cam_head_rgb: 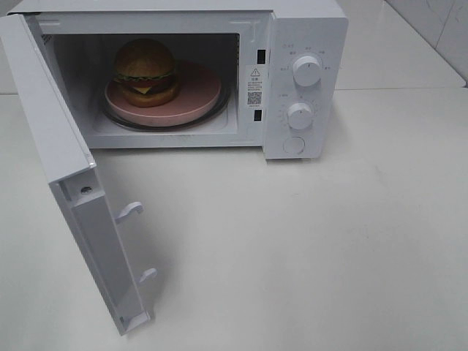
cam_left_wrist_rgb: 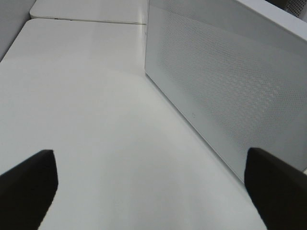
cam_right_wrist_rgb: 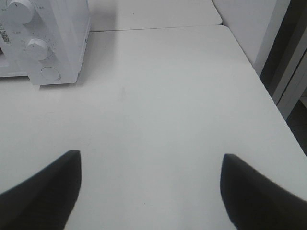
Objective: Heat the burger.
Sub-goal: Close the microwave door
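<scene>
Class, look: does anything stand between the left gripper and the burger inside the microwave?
Yes: the open microwave door. The left gripper sits on its outer side, while the burger rests on the pink plate inside.

Microwave (cam_head_rgb: 303, 29) shell smooth white plastic-looking; door (cam_left_wrist_rgb: 225, 86) panel finely perforated; knobs (cam_head_rgb: 306, 71) smooth white plastic; table (cam_head_rgb: 329, 248) smooth, slightly glossy; burger (cam_head_rgb: 144, 69) bun glossy; plate (cam_head_rgb: 201, 95) matt pink.
</scene>
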Tool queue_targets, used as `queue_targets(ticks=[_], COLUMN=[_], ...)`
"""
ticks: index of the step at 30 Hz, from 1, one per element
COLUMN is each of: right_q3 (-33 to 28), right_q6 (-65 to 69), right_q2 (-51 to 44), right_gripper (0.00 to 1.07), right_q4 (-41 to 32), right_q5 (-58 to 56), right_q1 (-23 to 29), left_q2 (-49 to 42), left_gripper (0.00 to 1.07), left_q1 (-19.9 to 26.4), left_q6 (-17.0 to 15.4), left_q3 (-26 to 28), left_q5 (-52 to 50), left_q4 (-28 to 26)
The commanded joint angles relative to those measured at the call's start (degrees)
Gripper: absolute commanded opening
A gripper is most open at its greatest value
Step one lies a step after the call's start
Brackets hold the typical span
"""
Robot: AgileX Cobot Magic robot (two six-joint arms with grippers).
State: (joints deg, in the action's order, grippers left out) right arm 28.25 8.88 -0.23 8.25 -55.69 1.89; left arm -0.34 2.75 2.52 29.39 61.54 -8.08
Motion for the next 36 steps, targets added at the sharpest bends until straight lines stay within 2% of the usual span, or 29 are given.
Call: queue_targets(ticks=[1,3,24,29,34,36], right_q3=[-0.17,-0.17,-0.17,-0.17,-0.17,-0.17], right_q6=[-0.06,-0.06,-0.06,-0.06,-0.06,-0.06], right_q2=[-1.55,-1.55,-1.55,-1.55,-1.55,-1.55], right_gripper=[0.76,0.76,0.76,0.76,0.76,0.76], right_q4=[-0.17,-0.17,-0.17,-0.17,-0.17,-0.17], right_q5=[0.46,0.46,0.46,0.46,0.46,0.46], right_q1=[-0.40,-0.40,-0.40,-0.40,-0.40,-0.40], left_q2=[-0.80,-0.80,1.89,6.02,11.00,14.67], left_gripper=[0.98,0.98,0.98,0.98,0.90,0.76], left_q1=[0.00,0.00,0.00,0.00,0.00,0.00], left_q6=[0.06,1.78,1.49,1.55,1.26,1.26], left_q3=[0.06,0.11,0.69,1.89,1.89,1.83], left_q5=[-0.46,-0.29,-0.86,-6.59,-11.80,-15.64], left_q4=[-0.17,2.46,2.86,3.44,3.04,2.98])
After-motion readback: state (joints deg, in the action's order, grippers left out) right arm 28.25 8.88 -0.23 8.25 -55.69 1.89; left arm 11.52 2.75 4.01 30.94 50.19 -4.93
